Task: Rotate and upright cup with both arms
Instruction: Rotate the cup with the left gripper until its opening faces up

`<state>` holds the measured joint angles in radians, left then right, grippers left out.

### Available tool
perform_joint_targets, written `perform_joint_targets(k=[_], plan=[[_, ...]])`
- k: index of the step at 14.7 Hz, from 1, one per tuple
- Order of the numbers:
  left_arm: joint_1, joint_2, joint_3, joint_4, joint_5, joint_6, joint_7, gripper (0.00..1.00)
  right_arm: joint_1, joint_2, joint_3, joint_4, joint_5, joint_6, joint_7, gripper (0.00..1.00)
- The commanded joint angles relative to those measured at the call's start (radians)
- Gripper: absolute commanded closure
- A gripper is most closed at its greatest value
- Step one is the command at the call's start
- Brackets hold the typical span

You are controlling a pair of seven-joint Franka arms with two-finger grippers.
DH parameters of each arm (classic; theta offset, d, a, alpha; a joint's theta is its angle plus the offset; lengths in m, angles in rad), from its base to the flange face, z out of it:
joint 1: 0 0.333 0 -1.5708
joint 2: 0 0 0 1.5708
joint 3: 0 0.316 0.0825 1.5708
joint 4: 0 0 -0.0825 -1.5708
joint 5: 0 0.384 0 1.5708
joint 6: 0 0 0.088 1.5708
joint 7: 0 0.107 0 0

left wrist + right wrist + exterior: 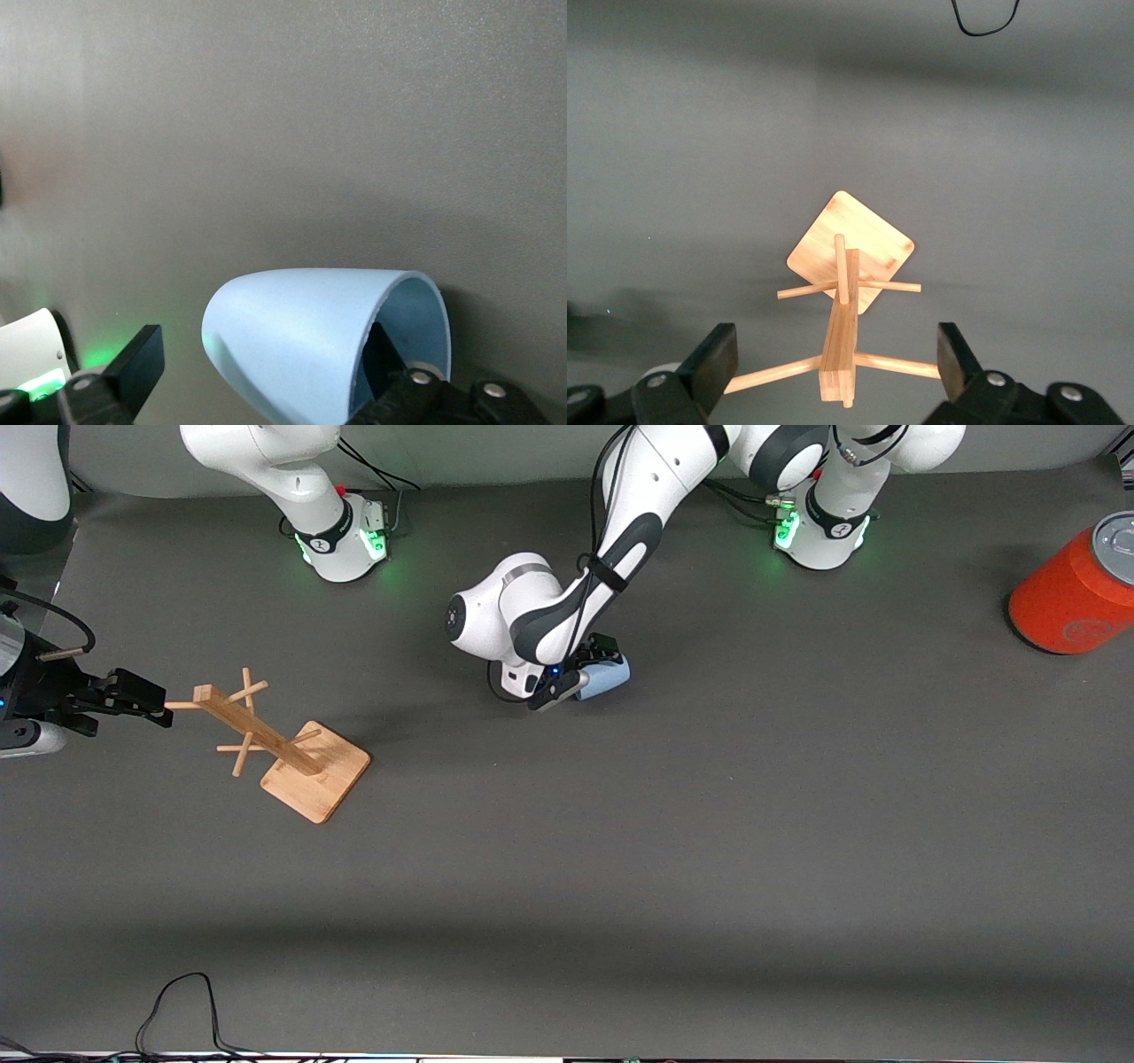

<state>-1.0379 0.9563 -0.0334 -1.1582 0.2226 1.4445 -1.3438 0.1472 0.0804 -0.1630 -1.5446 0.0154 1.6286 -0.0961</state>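
1. My left gripper (578, 676) is down at the table (620, 868), about midway between the two ends and toward the robots' edge.
2. In the left wrist view its fingers (124, 372) stand wide: one finger sits inside the mouth of the cup (328, 341), the other well out to the side of the cup's wall. I see no squeeze yet.
3. The cup (606, 677) lies on its side on the table, light blue, its rounded base pointing toward the left arm's end and its open mouth facing into the gripper.
4. My right gripper (142, 700) hangs over the right arm's end of the table, above the top of the wooden mug tree (283, 744).
5. In the right wrist view its fingers (713, 359) are spread wide on either side of the tree's post (842, 354), touching nothing that I can make out.
6. The mug tree stands on its square base, pegs sticking out.
7. An orange can (1076, 589) with a grey lid sits at the left arm's end, near the robots' edge, well apart from the cup.
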Motion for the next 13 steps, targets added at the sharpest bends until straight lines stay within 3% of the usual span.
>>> perform_joint_targets(k=[1,3,4,7,13], plan=[[-0.011,-0.013,0.009,-0.011,0.003,-0.015,-0.018,0.18,0.006,-0.005,-0.004,0.012,-0.003,-0.010,-0.017,0.00],[-0.011,-0.013,0.009,-0.011,-0.003,-0.013,-0.020,0.60,0.006,-0.005,-0.004,0.012,-0.003,-0.010,-0.022,0.00],[-0.011,-0.013,0.007,-0.011,-0.003,-0.015,-0.020,0.74,0.006,-0.005,-0.004,0.011,-0.003,-0.010,-0.024,0.00],[-0.011,-0.013,0.009,-0.011,-0.003,-0.015,-0.025,0.96,0.008,-0.002,-0.003,0.011,-0.003,-0.007,-0.021,0.00],[-0.002,-0.027,0.009,-0.006,-0.003,-0.029,-0.015,1.00,0.006,-0.002,-0.004,0.011,0.003,-0.009,-0.025,0.00]])
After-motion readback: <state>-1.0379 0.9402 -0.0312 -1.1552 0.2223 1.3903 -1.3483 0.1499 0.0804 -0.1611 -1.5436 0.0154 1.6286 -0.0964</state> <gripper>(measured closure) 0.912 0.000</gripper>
